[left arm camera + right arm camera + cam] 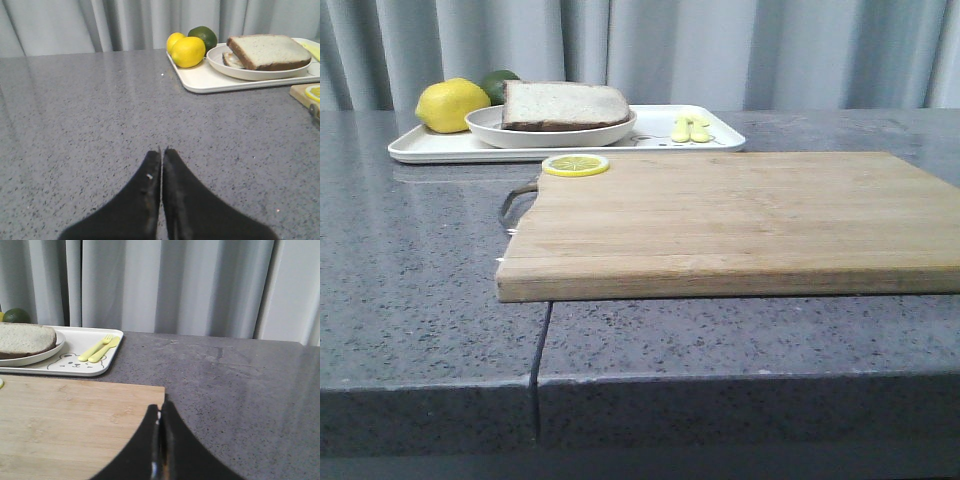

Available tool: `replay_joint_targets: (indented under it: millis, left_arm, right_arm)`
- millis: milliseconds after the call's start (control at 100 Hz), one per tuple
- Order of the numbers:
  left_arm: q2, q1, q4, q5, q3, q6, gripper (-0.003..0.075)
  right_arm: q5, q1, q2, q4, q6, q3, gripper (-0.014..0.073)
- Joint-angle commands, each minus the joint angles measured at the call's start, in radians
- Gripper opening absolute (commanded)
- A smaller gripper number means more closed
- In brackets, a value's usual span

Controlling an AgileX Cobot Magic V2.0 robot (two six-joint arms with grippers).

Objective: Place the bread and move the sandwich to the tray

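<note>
The sandwich, brown-crusted bread slices stacked, lies in a round white plate that stands on the white tray at the back left. It also shows in the left wrist view and the right wrist view. The top slice is the thick pale bread; no egg shows. My left gripper is shut and empty over bare counter, well short of the tray. My right gripper is shut and empty at the cutting board's corner. Neither gripper shows in the front view.
A large wooden cutting board lies mid-table with a lemon slice at its far left corner. A lemon and a lime sit on the tray's left end, a yellow fork and spoon on its right. Grey curtains hang behind.
</note>
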Motion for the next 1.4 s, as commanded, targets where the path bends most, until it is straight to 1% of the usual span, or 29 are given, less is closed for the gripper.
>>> replay_joint_targets:
  millis: [0, 230, 360, 490, 1390]
  left_arm:
    - [-0.018, -0.007, 0.052, -0.099, 0.014, -0.063, -0.0019]
    - [-0.066, -0.007, 0.076, -0.121, 0.099, -0.063, -0.0019]
    - [-0.089, -0.007, 0.077, -0.180, 0.133, -0.063, -0.0019]
    - [-0.123, -0.007, 0.078, -0.192, 0.160, -0.063, -0.0019]
    - [-0.139, -0.007, 0.076, -0.191, 0.160, -0.063, -0.0019]
  right_arm:
    - [-0.074, -0.006, 0.008, -0.008, 0.001, -0.026, -0.0118]
    - [-0.074, -0.006, 0.008, -0.008, 0.001, -0.026, -0.0118]
    - [-0.074, -0.006, 0.008, -0.008, 0.001, -0.026, -0.0118]
    - [-0.074, -0.006, 0.008, -0.008, 0.001, -0.026, -0.0118]
    - [-0.075, -0.006, 0.008, -0.008, 0.001, -0.026, -0.0118]
